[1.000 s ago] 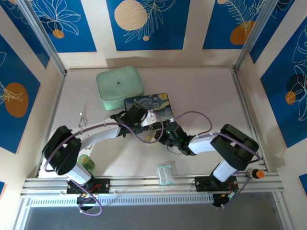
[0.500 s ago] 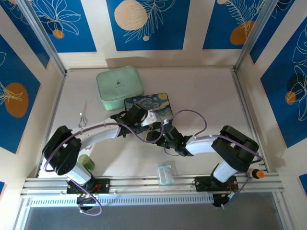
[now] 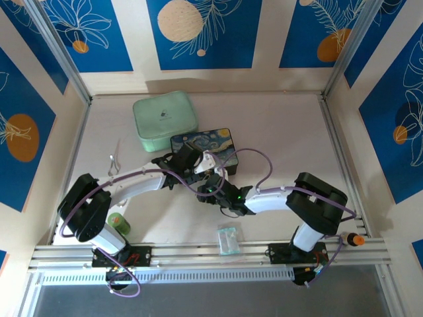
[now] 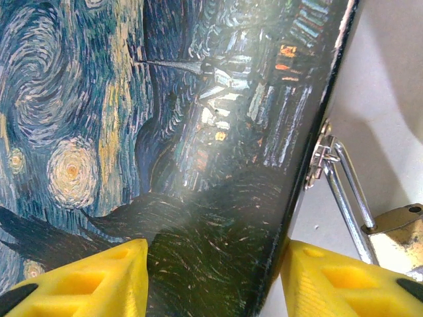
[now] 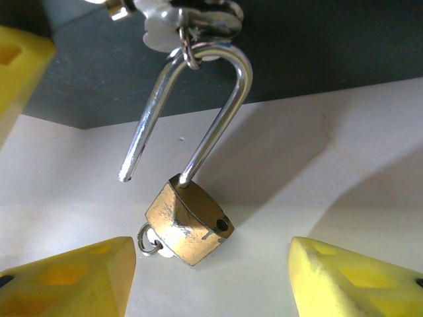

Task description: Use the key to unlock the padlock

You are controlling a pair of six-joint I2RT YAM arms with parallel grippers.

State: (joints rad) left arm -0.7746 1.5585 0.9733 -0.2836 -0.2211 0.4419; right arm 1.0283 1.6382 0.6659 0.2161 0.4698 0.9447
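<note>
Right gripper (image 5: 211, 259) has slid toward the table's (image 3: 284, 125) left edge, jaws spread astride the tiny brass padlock (image 5: 188, 228) (silver shackle (image 5: 225, 112) free: apparently unlocked).

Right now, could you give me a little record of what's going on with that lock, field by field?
Padlock: brass body, hooked through the clasp of the painted box
Shackle: open, one end free of the body
Key: cannot tell; a small ring sits at the body's lower end
Right pincer: open, padlock between its fingers
Left pincer: open, straddling the painted box's edge
Elsewhere on the table: mint case, clear packet
</note>
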